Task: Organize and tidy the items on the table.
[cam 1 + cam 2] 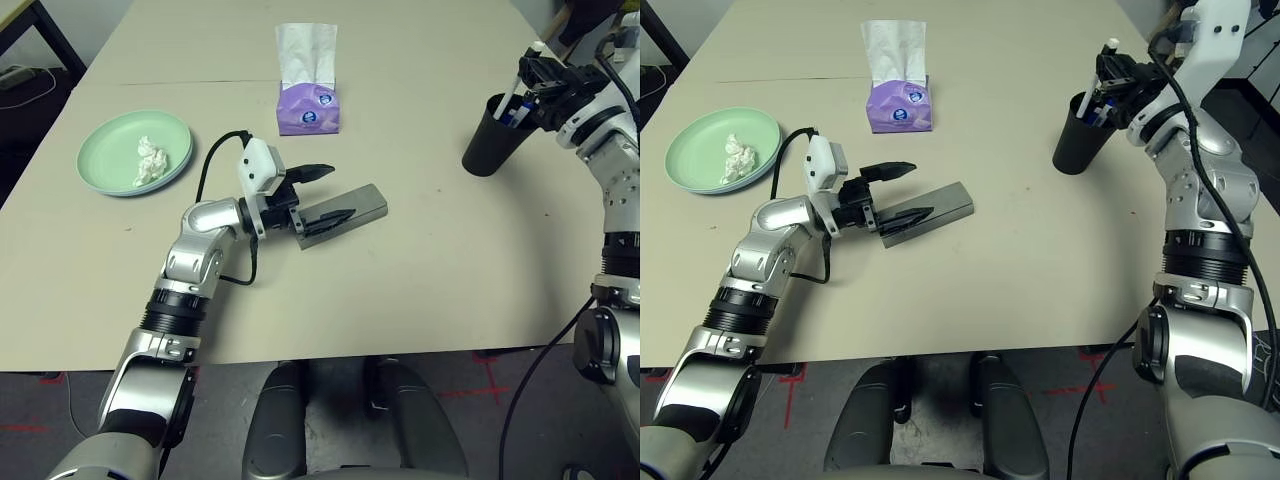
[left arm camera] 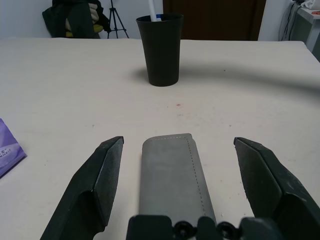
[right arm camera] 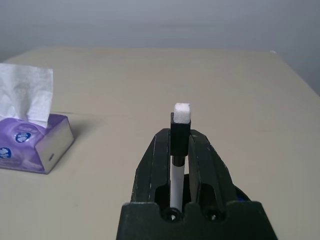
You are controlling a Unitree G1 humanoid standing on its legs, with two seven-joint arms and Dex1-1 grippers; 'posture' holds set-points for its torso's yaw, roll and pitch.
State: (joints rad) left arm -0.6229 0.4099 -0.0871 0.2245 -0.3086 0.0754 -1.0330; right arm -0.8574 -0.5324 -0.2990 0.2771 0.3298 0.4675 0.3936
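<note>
- Nearest us, the left end effector [image 1: 318,195] hangs spread wide, one finger [image 2: 95,185] on each side of the grey glasses case [image 1: 345,212], which lies flat on the table [image 1: 420,290]; neither pad touches it.
- Over by the black cup [image 1: 493,135], well to the right of the case, the right end effector [image 1: 527,85] is clamped tight on the pen [image 3: 179,145], poised at the cup's rim.
- Far left of the case sits the pale green plate [image 1: 100,165], a crumpled tissue wad [image 1: 149,161] in it; the purple tissue pack [image 1: 308,108] stands just beyond the case.
- Risk, as I read it: let the pen go off-centre and it could catch the rim and tip that cup.
- Close unevenly on the case and it may skid or twist away.
</note>
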